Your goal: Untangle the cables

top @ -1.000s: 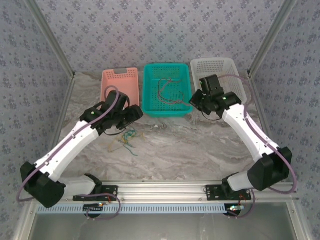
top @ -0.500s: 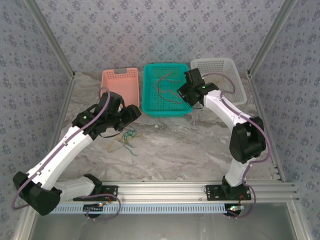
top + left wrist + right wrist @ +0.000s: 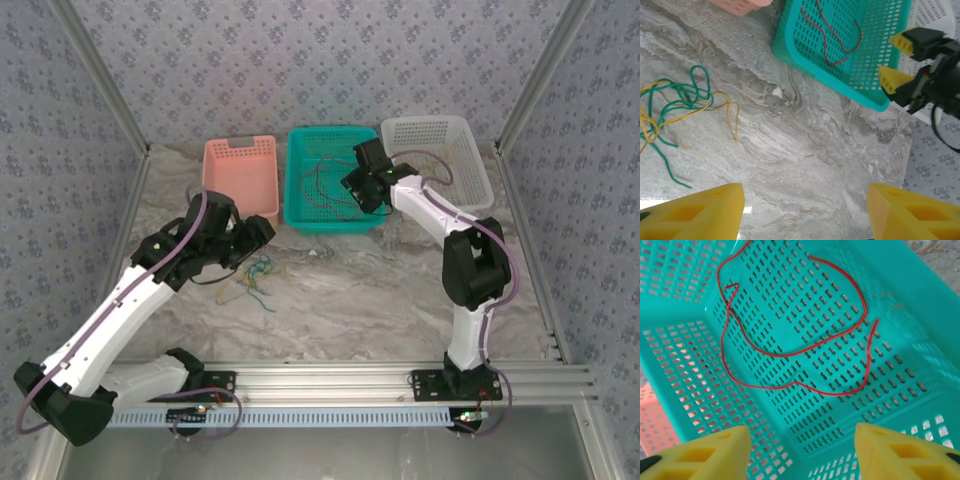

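A loose tangle of green and yellow cables [image 3: 256, 272] lies on the marble table [image 3: 380, 290], left of centre; in the left wrist view this green and yellow tangle [image 3: 685, 95] sits at the far left. My left gripper [image 3: 260, 234] hovers high above and behind it, open [image 3: 802, 215], with only bare table between its yellow fingers. Thin red cables [image 3: 326, 184] lie loose on the floor of the teal basket [image 3: 335, 226]. My right gripper [image 3: 353, 187] hangs over that basket, open [image 3: 802, 452] and holding nothing, with the red cables [image 3: 785, 355] just beyond its fingertips.
A pink basket [image 3: 240, 160] stands left of the teal one and a white basket [image 3: 455, 130] right of it, all along the back wall. From the left wrist, the teal basket [image 3: 790, 47] and the right gripper's fingers [image 3: 892, 79] show at upper right.
My right gripper has swung left from the teal basket's right edge to over its inside and has opened. The left arm has drawn back slightly to the left, still open.
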Robot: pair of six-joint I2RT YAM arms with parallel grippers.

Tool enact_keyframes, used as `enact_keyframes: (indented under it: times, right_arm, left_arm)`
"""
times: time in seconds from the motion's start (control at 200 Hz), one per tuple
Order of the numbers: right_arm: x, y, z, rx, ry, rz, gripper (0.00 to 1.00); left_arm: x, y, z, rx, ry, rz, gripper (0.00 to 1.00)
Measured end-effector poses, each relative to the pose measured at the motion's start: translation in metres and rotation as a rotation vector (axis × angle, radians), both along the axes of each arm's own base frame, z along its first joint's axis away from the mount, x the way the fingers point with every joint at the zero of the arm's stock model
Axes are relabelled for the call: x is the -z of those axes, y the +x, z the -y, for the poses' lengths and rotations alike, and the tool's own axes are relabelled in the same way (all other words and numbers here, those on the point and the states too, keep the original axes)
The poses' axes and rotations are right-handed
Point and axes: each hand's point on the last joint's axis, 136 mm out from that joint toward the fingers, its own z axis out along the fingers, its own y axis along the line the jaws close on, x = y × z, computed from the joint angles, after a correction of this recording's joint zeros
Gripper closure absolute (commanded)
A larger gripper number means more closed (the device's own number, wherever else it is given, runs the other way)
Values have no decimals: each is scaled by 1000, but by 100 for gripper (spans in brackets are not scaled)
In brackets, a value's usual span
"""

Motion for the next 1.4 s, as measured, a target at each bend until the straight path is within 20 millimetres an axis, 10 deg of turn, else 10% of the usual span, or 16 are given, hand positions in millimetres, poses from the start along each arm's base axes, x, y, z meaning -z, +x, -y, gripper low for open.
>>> enact_keyframes:
  times: [0.31,0.455,0.56,0.824,1.159,1.314,1.399]
  right_arm:
    - [-100,-30,24,-44,-35,182,37]
    - [-137,-74,13,-196,-69,315,42]
    - [-116,-124,-24,-415,-69,333,41]
    - [11,-228,-96,-867,-78,97,41]
    - [52,-234,-135,-924,-62,26,45]
    - [47,-221,-162,-924,-51,44,47]
    - [37,-213,-179,-919,-36,70,48]
  left_arm:
    - [19,-4,-20,-52,29,-77,34]
    - [54,-10,-37,-88,73,-205,32]
    - [92,-20,-42,-79,116,-332,31]
    - [156,-32,-52,-54,222,-508,36]
    - [175,0,-75,-148,202,-455,48]
    - [197,11,-74,-159,188,-449,99]
    - [201,11,-73,-156,182,-443,100]
